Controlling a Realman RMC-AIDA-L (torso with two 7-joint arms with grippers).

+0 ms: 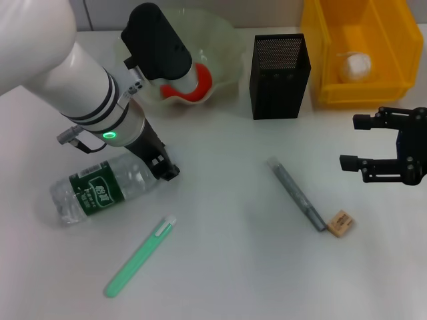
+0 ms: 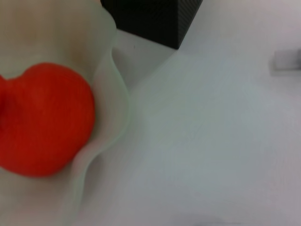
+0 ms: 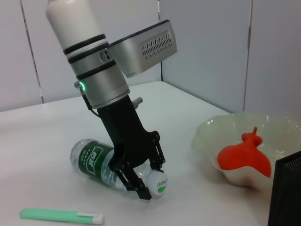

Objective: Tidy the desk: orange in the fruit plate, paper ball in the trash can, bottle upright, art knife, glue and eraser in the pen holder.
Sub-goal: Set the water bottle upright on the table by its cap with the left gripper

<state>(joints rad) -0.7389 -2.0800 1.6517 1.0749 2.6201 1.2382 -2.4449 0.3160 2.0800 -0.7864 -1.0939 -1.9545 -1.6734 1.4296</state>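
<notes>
The left gripper [image 1: 167,170] was lowered to the neck of the bottle [image 1: 100,190], which lay on its side on the desk [image 1: 233,267] with its cap [image 3: 157,182] toward the middle. In the right wrist view the fingers were seen pinching the cap end. That end was probably chosen because the bottle could be pivoted upright from it, though this is only a judgement.

The orange [image 1: 193,83] was already lying in the fruit plate [image 1: 227,40], and the paper ball [image 1: 357,65] was inside the yellow trash can [image 1: 393,67], so 2 of the jobs looked finished. The pen holder [image 1: 280,77] stood between plate and bin, and no item could be seen in it.

3 small things were left on the desk: a green art knife [image 1: 140,257] just in front of the bottle, a grey glue stick [image 1: 297,193] lying slantwise near the middle, and an eraser [image 1: 340,223] touching or almost touching its near end.

The right gripper [image 1: 350,143] was held above the desk at the right with its fingers spread and nothing between them, presumably kept clear while the bottle was handled.
</notes>
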